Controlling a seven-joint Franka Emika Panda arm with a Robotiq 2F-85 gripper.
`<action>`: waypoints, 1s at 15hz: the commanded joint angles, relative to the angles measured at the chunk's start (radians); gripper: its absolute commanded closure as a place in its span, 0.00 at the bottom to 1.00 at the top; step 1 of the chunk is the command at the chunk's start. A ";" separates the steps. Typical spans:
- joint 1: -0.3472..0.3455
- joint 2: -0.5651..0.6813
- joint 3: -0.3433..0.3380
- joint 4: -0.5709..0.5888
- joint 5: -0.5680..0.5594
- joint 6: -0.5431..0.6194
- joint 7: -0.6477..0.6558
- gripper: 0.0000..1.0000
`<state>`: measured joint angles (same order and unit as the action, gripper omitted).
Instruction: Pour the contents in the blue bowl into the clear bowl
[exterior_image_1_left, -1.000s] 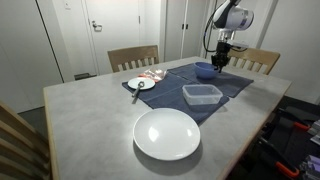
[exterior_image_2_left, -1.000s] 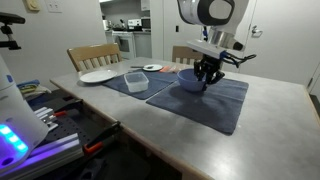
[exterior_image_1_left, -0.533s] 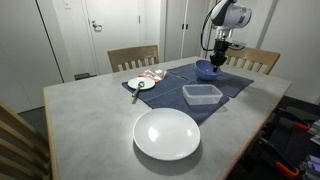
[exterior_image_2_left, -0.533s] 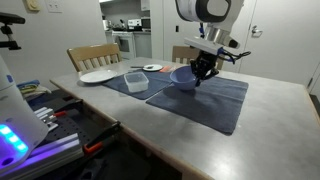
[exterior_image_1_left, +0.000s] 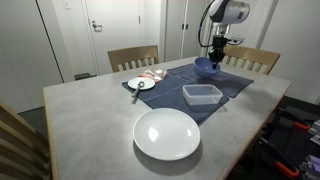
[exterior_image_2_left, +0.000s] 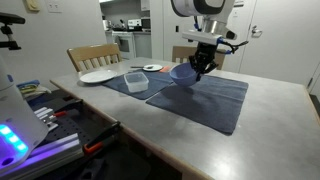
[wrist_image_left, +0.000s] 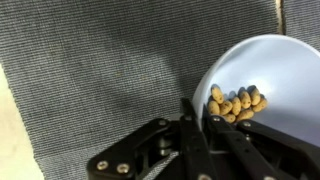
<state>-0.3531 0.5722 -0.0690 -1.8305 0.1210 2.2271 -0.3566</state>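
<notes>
Soft, even indoor light fills both exterior views, which are small and coarse: the table (exterior_image_1_left: 90, 110) has a pale sheen, the white plate (exterior_image_1_left: 167, 133) nearly bleaches out, and detail at the gripper (exterior_image_2_left: 203, 67) is lost. In the wrist view the dark mat (wrist_image_left: 90, 70) ahead of the jaws shows a crisp weave and a faint soft shadow. The blue bowl (wrist_image_left: 270, 75) in the jaws looks pale and washed out around the contents (wrist_image_left: 238, 102), and the linkage behind the jaws is black and slightly blurred.

The blue bowl (wrist_image_left: 282, 60) is smooth, faintly glossy plastic. The dark mat (wrist_image_left: 100, 70) is coarse woven cloth. The worktop (exterior_image_1_left: 90, 115) looks like matt grey stone, the white plate (exterior_image_1_left: 167, 133) is glossy, and the chair (exterior_image_1_left: 133, 57) at 12 o'clock is wood.
</notes>
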 joint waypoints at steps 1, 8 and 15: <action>0.047 -0.089 -0.022 -0.058 -0.040 -0.023 0.058 0.98; 0.168 -0.223 -0.062 -0.166 -0.167 -0.087 0.299 0.98; 0.231 -0.310 -0.076 -0.197 -0.251 -0.233 0.488 0.98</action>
<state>-0.1527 0.3173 -0.1314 -1.9925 -0.0953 2.0485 0.0749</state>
